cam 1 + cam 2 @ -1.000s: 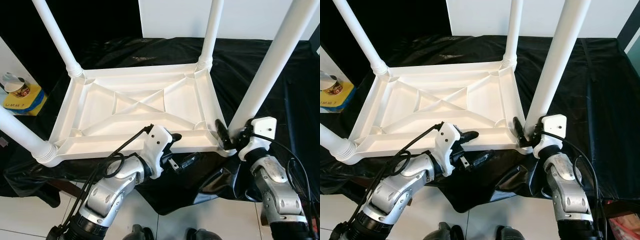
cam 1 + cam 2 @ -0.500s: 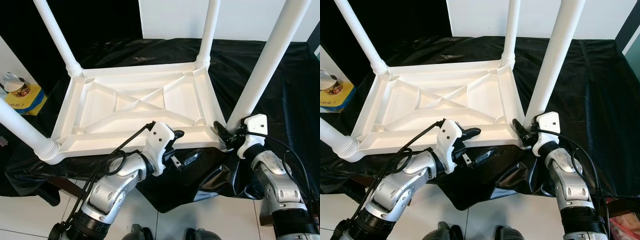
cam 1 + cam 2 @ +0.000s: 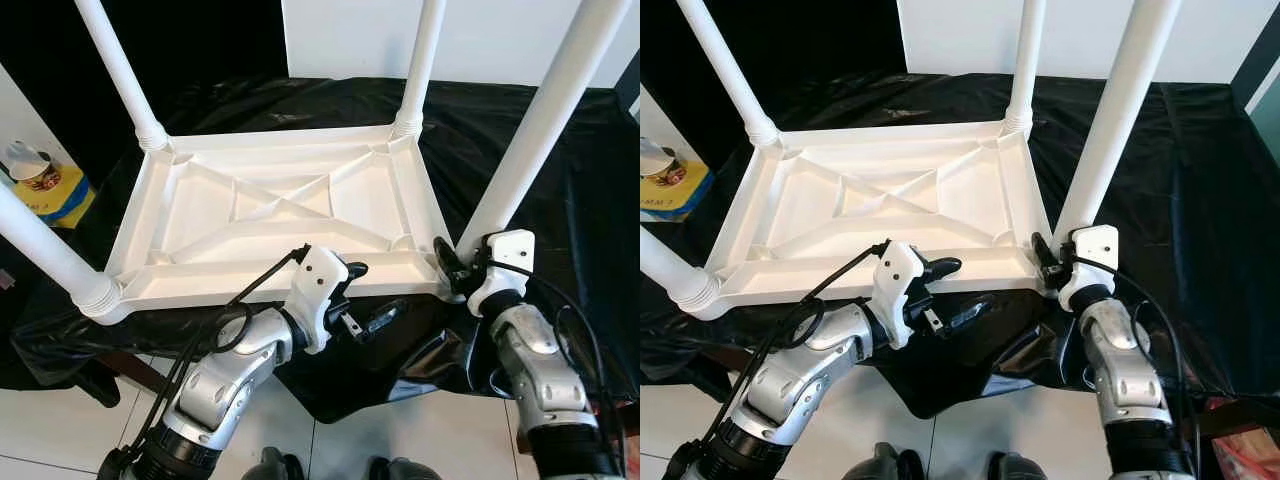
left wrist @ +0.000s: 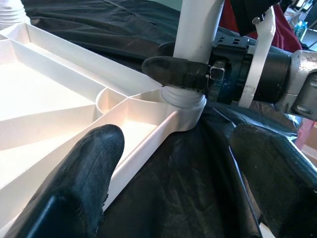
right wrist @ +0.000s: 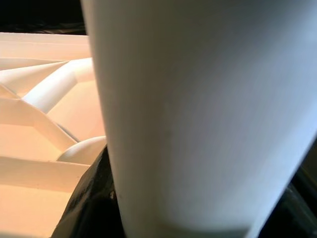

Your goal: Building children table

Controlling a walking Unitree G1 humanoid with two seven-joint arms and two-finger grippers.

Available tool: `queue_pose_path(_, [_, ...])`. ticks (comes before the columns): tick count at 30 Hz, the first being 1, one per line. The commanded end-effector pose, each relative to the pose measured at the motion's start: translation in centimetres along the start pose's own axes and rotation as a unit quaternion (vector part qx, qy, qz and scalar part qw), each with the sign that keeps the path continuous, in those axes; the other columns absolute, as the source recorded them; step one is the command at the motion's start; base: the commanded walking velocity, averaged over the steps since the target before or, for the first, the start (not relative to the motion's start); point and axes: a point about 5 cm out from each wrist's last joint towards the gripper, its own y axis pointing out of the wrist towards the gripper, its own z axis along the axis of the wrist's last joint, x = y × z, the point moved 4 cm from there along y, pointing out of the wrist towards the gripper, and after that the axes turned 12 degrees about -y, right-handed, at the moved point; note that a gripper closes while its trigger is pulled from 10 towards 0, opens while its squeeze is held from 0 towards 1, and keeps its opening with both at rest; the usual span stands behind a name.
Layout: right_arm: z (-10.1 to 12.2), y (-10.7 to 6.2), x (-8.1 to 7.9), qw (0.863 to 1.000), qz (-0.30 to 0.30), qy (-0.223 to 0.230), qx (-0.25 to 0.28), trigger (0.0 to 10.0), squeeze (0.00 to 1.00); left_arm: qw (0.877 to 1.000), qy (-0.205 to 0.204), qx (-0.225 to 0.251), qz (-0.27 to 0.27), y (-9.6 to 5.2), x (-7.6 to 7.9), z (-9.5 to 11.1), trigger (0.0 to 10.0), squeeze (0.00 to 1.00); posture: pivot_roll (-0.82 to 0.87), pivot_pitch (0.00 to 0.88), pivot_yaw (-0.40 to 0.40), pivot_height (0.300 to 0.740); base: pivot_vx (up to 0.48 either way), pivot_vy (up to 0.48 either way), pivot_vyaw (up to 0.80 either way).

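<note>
The upturned table (image 3: pixel 280 215) points its legs upward; right gripper (image 3: pixel 458 270) fingers clasp the near leg (image 3: pixel 530 140) (upright), left gripper (image 3: pixel 365 295) fingers spread.

Smooth white moulded plastic table top (image 3: pixel 280 210), matt white plastic legs (image 3: pixel 528 150), glossy crinkled black plastic sheeting (image 3: pixel 520 120), brushed silver metal arms (image 3: pixel 230 375), glossy white floor tiles (image 3: pixel 60 440)
</note>
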Motion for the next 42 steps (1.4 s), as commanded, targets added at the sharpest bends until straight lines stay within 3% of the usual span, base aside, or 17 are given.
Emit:
queue_pose_path(1, [-2.4,-0.9,0.7,0.998,-0.037,-0.001,-0.058,10.0,0.00,1.000,0.000,-0.006,0.004,-0.3,-0.3,-0.5,10.0,0.00,-0.01,0.136,0.003,0.740,0.000,0.000,0.00])
queue_pose_path(12, [-3.2,-2.4,-0.5,0.981,-0.162,0.014,-0.106,10.0,0.00,1.000,0.003,-0.007,0.007,-0.5,-0.4,-0.4,10.0,0.00,0.01,0.124,-0.001,0.740,0.000,0.000,0.00])
queue_pose_path(17, [-3.2,-2.7,-1.1,0.974,-0.192,0.024,-0.119,10.0,0.00,1.000,0.005,-0.008,0.007,-0.5,-0.4,-0.4,10.0,0.00,0.01,0.119,0.000,0.740,0.000,0.000,0.00])
queue_pose_path(37, [-1.3,-2.4,-1.6,0.979,-0.183,0.018,-0.083,10.0,0.00,1.000,0.003,-0.006,-0.002,-0.2,0.0,-0.4,10.0,0.00,-0.02,0.106,-0.002,0.740,0.000,0.000,0.00])
queue_pose_path(38, [-1.1,-2.3,-1.6,0.981,-0.176,0.020,-0.074,10.0,1.00,1.000,0.004,-0.006,-0.005,-0.1,0.1,-0.4,10.0,0.00,-0.03,0.101,-0.003,0.740,0.000,0.000,0.00])
queue_pose_path(42, [-0.4,-2.2,-1.5,0.986,-0.159,0.023,-0.052,10.0,1.00,1.000,0.003,-0.006,-0.009,0.1,0.1,-0.4,10.0,0.00,-0.04,0.098,0.001,0.740,0.000,0.000,0.00])
